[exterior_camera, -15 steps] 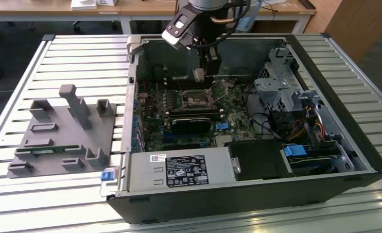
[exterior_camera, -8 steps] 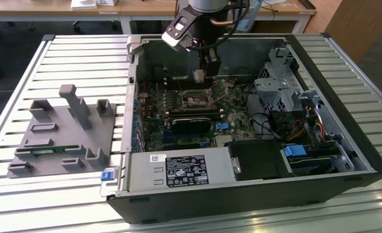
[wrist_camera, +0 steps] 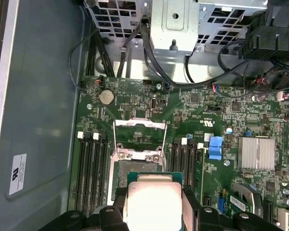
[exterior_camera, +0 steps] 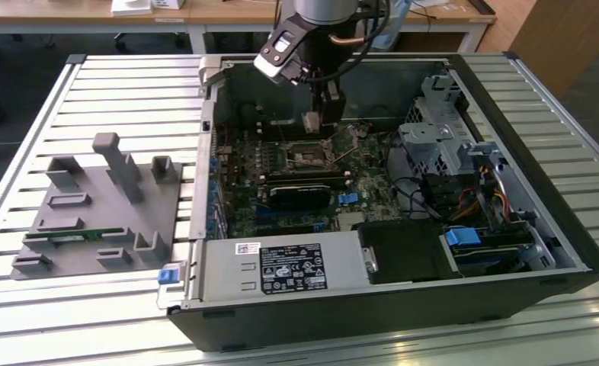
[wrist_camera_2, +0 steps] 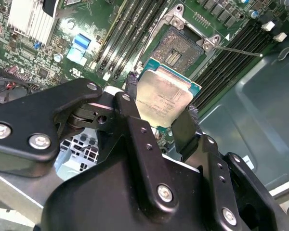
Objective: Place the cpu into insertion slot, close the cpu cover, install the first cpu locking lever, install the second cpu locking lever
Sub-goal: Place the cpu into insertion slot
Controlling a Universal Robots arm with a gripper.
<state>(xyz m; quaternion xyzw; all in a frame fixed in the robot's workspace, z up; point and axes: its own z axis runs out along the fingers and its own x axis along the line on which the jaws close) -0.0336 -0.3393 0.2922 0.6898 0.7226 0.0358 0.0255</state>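
While the hand (wrist_camera_2: 161,109) has the chip (wrist_camera_2: 164,98) pinched between its two black fingers (wrist_camera_2: 137,132), closed on opposite edges with the silver top facing the camera, you're in the placing step and nothing is seated yet. In the exterior view the hand (exterior_camera: 315,122) hangs inside the open computer case (exterior_camera: 381,305), just above the board and near the socket (exterior_camera: 308,156).

The second wrist view shows the socket (wrist_camera_2: 180,50) bare, gold pin field exposed, with the chip up in the air and off to one side of it, not over the middle. In the first wrist view the cover (wrist_camera: 140,139) stands flipped up at the far edge of the socket, so your way down looks free. There's also a thin metal rod (wrist_camera_2: 238,50) sticking out beside the socket, probably one of the locking levers; I'd give it room.

My take on doing this well:
- Centre the chip over the pin field before you drop at all. Sliding it sideways once it touches is how pins get bent.
- Match the edges. In the first wrist view the chip (wrist_camera: 153,204) looks roughly square to the socket, but I can't make out the corner mark or notches, so check that.
- Come down flat and slow, with no tilt and no pressing.
- Watch the finger tips against the socket frame and the memory slots (wrist_camera: 91,168) on either side; it looks tight there.
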